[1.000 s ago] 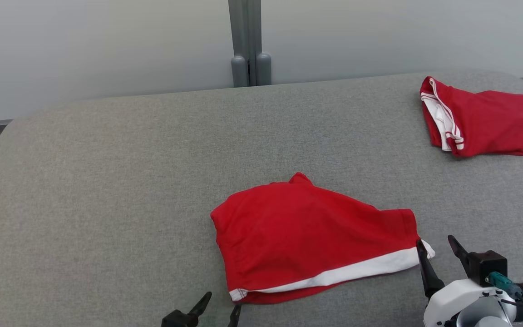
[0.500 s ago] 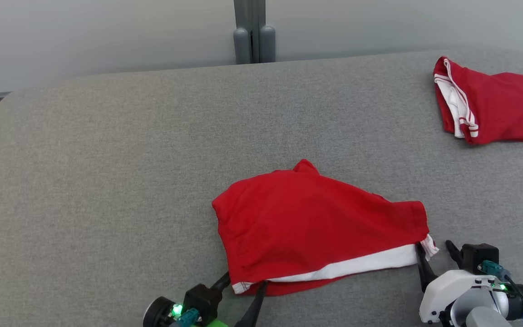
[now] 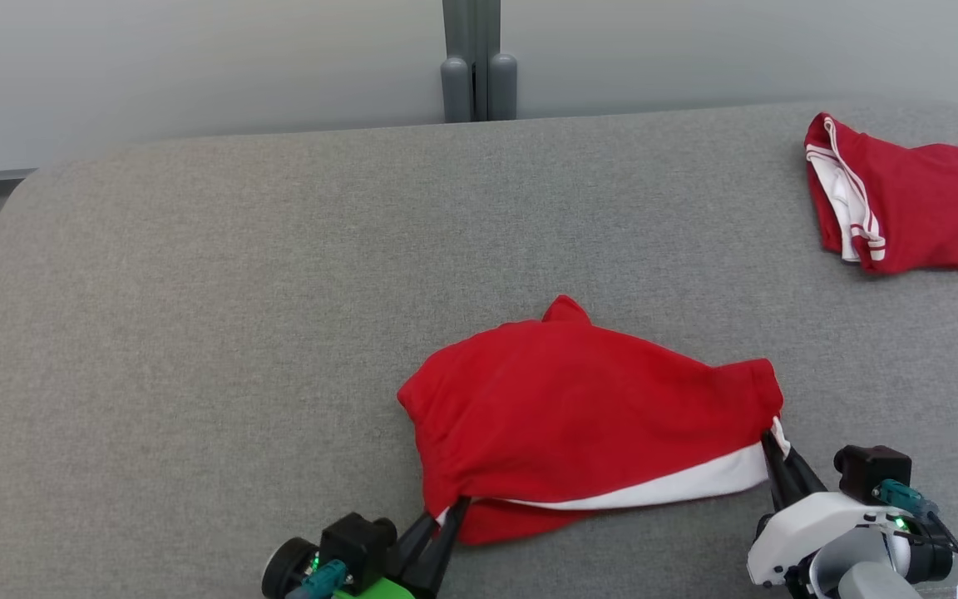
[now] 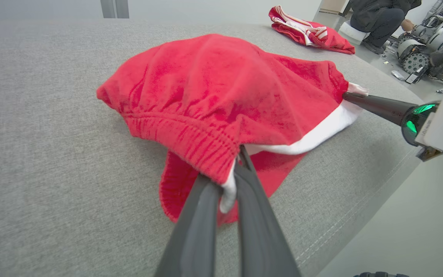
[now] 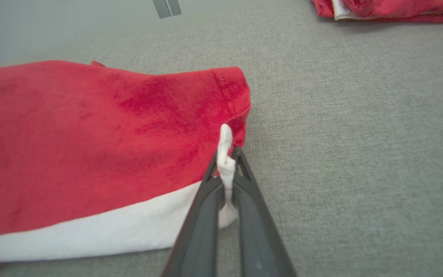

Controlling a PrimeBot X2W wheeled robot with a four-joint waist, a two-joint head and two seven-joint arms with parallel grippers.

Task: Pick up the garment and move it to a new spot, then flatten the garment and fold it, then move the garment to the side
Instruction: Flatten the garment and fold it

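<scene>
**A:** What was the setting?

**B:** A counter (image 3: 196,333) covered in grey woven fabric, rounded at its far corners, in front of a pale wall (image 3: 196,66).

**A:** And the fingers?

**B:** The left fingers (image 4: 196,231) were pinched together on the garment (image 3: 579,408), at its gathered elastic corner, with red ribbing and a scrap of white between them. The right fingers (image 5: 202,227) were clamped narrow on the white corner at the other end.

**A:** What was the cloth like?

**B:** Soft red knit with a white band along the near edge. It was bunched at the left end and smoother at the right.

**A:** How did it lie?

**B:** It lay near the counter's front edge. Its long axis ran left to right between the two grips, and a small peak pointed toward the wall. A second red garment (image 3: 920,216) lay well apart at the far right.
</scene>
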